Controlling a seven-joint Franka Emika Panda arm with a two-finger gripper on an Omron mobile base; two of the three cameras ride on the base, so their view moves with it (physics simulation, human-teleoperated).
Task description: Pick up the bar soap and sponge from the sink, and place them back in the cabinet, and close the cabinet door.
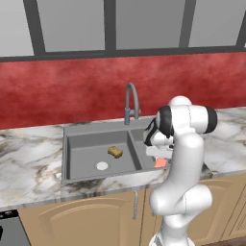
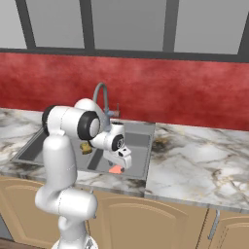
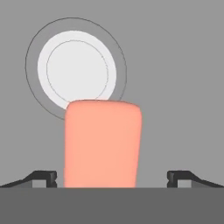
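The salmon-pink bar soap (image 3: 103,144) lies flat on the floor of the grey sink's (image 1: 96,129) right basin, partly over a white drain disc (image 3: 76,68). My gripper (image 3: 112,177) hangs just above it, open, one fingertip (image 3: 43,177) on each side of the soap and apart from it. In the base views the hand (image 2: 119,153) is lowered into the right basin over the soap (image 1: 160,163) (image 2: 115,169). The yellow-brown sponge (image 1: 115,152) (image 2: 86,148) rests in the left basin. The cabinet and the cabinet door are in view below the counter.
A tall grey gooseneck faucet (image 1: 130,103) rises behind the divider between the basins. A white drain (image 1: 102,166) sits in the left basin near the sponge. Marble counter (image 2: 194,160) runs on both sides, with a red backsplash behind and arched lower doors below.
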